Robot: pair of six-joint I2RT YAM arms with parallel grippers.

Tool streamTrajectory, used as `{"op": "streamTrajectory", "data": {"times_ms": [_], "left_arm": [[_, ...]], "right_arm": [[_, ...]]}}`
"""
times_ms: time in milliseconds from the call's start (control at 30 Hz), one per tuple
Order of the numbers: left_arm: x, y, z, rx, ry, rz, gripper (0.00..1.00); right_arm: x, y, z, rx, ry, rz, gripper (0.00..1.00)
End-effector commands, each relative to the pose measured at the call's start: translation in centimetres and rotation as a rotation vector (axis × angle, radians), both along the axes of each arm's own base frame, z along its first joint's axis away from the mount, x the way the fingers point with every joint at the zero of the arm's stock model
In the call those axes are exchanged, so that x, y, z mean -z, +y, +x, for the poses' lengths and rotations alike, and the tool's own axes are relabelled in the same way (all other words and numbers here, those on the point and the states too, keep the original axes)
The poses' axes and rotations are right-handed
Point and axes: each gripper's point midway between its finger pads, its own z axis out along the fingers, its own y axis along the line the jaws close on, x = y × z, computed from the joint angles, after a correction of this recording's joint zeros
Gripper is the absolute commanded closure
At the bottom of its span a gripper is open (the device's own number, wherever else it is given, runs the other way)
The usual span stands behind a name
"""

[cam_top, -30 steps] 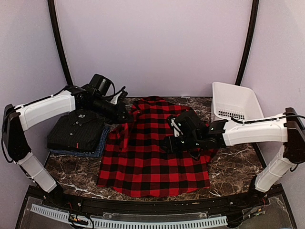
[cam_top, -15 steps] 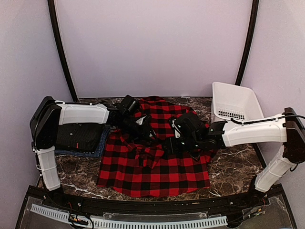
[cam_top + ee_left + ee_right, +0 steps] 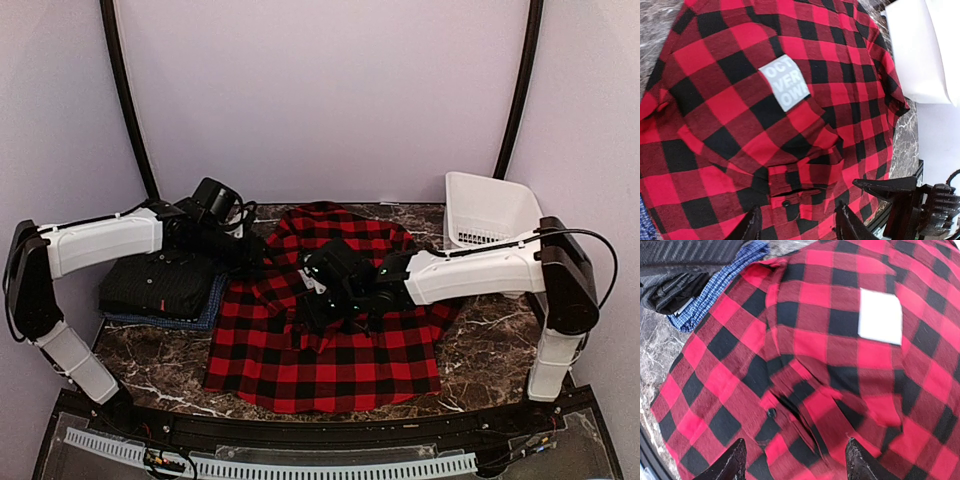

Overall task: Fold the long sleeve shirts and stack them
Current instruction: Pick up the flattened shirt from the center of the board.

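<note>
I see a white basket sitting at the far right corner of the table, which is dark marble with pale veins. Behind the table stands a lilac wall, and two black poles rise from its far corners.

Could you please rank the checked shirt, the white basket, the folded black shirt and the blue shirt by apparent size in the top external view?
1. Red-and-black checked shirt, spread out, clearly largest.
2. White basket and folded black shirt: look alike, not ranked.
3. Blue shirt: only an edge shows beneath the black one.
</note>
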Motion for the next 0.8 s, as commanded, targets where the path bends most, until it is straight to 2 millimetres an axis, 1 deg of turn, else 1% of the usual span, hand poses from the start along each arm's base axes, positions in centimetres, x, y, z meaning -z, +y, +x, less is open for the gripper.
{"op": "streamTrajectory", "data": {"times_ms": [0,33,67,100,133,200,233,267,300,333,367,400,433,467,500,600,633,700,733,767], "left_arm": [[1.0,3.9,-1.1,-0.083,0.024,0.064,0.52],[0.6,4.2,-1.2,-0.089,0.016,0.057,0.52],[1.0,4.6,-1.7,-0.091,0.028,0.068,0.52],[0.8,5.0,-1.9,-0.096,0.022,0.069,0.52],[1.3,5.4,-2.4,-0.097,0.037,0.083,0.52],[1.2,6.1,-3.1,-0.105,0.038,0.09,0.52],[1.6,6.4,-3.5,-0.108,0.049,0.096,0.52],[1.4,6.6,-3.7,-0.11,0.043,0.092,0.52],[1.8,6.8,-4.1,-0.113,0.055,0.096,0.52],[1.7,6.9,-4.4,-0.117,0.054,0.092,0.52],[2.1,7.2,-4.8,-0.117,0.066,0.1,0.52],[2.1,7.4,-4.9,-0.123,0.063,0.102,0.52],[2.6,7.8,-5.4,-0.126,0.077,0.114,0.52],[2.6,8.0,-5.5,-0.132,0.075,0.114,0.52],[3.0,8.2,-5.9,-0.133,0.086,0.121,0.52],[3.5,8.6,-6.8,-0.139,0.106,0.118,0.52],[3.9,8.9,-7.3,-0.139,0.118,0.128,0.52],[4.8,9.5,-8.1,-0.147,0.14,0.147,0.52],[5.5,9.9,-8.7,-0.154,0.161,0.157,0.52],[5.6,10.1,-9.0,-0.158,0.165,0.158,0.52]], "right_arm": [[0.5,2.0,1.2,-0.042,-0.064,-0.085,0.36],[0.7,2.4,1.5,-0.047,-0.068,-0.101,0.37],[1.0,2.8,1.7,-0.053,-0.07,-0.115,0.37],[1.4,3.2,1.8,-0.062,-0.07,-0.13,0.37],[1.7,3.5,1.9,-0.07,-0.071,-0.139,0.38],[2.5,4.0,2.0,-0.094,-0.061,-0.151,0.39],[2.9,4.3,1.8,-0.107,-0.054,-0.155,0.39],[3.3,4.6,1.7,-0.118,-0.051,-0.158,0.4],[3.8,4.8,1.7,-0.126,-0.047,-0.167,0.4],[4.2,4.8,1.7,-0.13,-0.043,-0.178,0.4],[4.7,4.9,1.8,-0.131,-0.04,-0.192,0.4],[5.0,5.0,1.9,-0.13,-0.041,-0.203,0.4],[5.3,5.1,2.2,-0.126,-0.044,-0.21,0.4],[5.5,5.1,2.3,-0.121,-0.048,-0.22,0.4],[5.7,5.1,2.6,-0.115,-0.055,-0.229,0.41],[6.2,5.0,3.1,-0.086,-0.07,-0.25,0.41],[6.4,4.9,3.3,-0.079,-0.073,-0.253,0.42],[6.9,4.9,3.5,-0.071,-0.072,-0.259,0.44],[7.1,4.9,3.5,-0.067,-0.07,-0.26,0.47],[7.2,4.9,3.6,-0.063,-0.07,-0.262,0.5]]}}
